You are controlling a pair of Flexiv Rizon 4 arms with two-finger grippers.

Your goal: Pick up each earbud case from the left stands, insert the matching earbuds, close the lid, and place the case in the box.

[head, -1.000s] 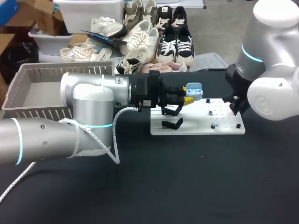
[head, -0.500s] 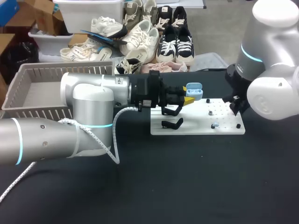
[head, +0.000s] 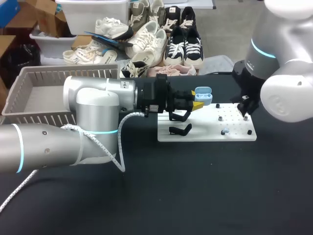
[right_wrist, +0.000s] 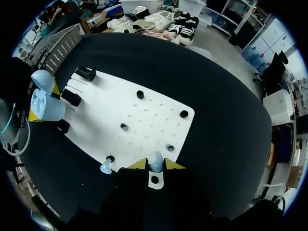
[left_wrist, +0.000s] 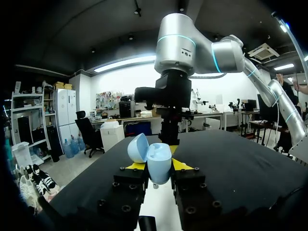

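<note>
One case in hand, none boxed. Grey slatted plastic box [head: 29,78]: no case visible inside. Left gripper [head: 197,104] pinches the open pale-blue egg-shaped earbud case [left_wrist: 159,163] above the white perforated board [head: 205,132]. Right gripper [right_wrist: 155,165] pinches one pale-blue earbud [right_wrist: 156,169]; second earbud [right_wrist: 106,167] sits on the board. Insertion, lid, boxing remain.

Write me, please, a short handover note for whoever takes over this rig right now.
Left gripper: shut on the open blue case, held over the white board.
Right gripper: shut on one blue earbud, over the board's edge.
Second earbud: on the board.
Done: case and one earbud picked up.
Left: insert both earbuds, close the lid, place the case in the basket.
</note>
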